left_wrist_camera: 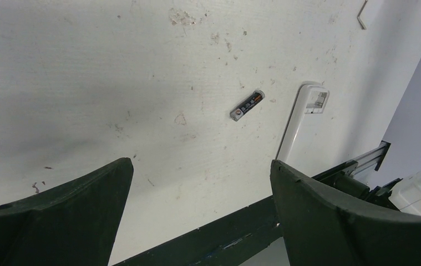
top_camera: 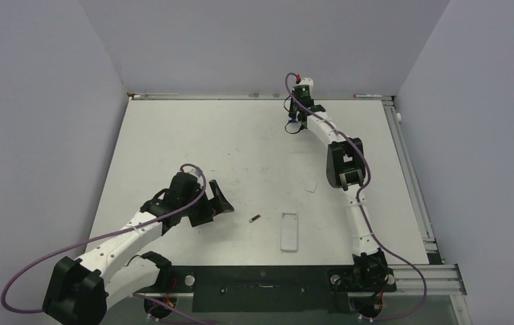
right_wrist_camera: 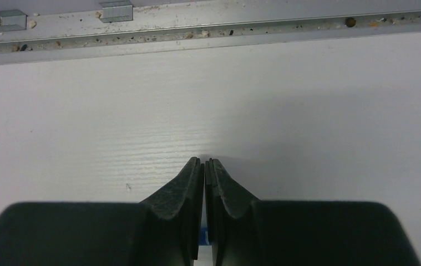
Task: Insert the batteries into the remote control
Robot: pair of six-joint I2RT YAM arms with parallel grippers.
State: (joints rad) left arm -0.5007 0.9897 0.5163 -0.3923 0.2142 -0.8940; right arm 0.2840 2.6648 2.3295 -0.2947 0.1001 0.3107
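I see my left gripper (left_wrist_camera: 201,162) spread wide, the dark battery (left_wrist_camera: 247,105) at its 3 o'clock, just 9 o'clock of the remote control (top_camera: 289,231). Right gripper (right_wrist_camera: 204,160) pinches a blue battery (right_wrist_camera: 202,237) at the table's (top_camera: 193,135) 12 o'clock edge.

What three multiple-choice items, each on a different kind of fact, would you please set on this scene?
1. Where is the dark battery relative to the remote? A on it; B left of it; C beyond it.
2. What colour is the remote? A black; B red; C white.
3. How is the left pincer? A open; B shut on the battery; C shut, empty.
Answers: B, it lies apart on the remote's left; C, its shell is white; A, its jaws stand wide apart.
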